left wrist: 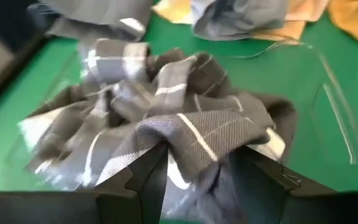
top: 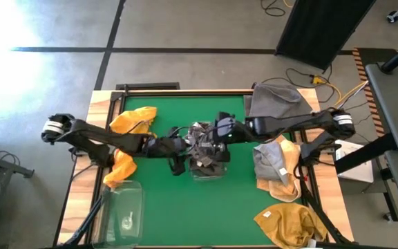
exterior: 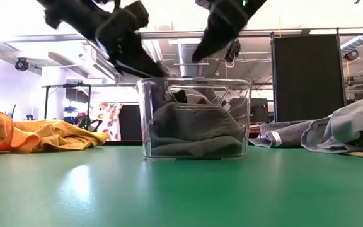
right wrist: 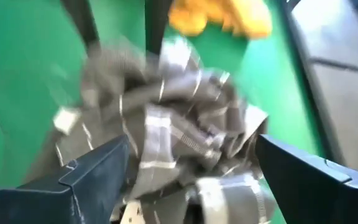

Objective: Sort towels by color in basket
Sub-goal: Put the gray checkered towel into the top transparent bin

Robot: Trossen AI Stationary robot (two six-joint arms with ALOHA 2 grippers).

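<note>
Grey towels fill the clear basket; left claw grasps the checked towel, right claw released; others lie unsorted on the desk.

**My two arms, as built**

I see both arms as slim, matte-black jointed links. The left arm ends at its shoulder in a round white-and-black cap, and the right arm carries a similar pale cap near its base. My left gripper has flat, angular dark fingers with stepped edges; my right gripper has broad, dark blue-grey fingers with pale bevelled edges.
</note>
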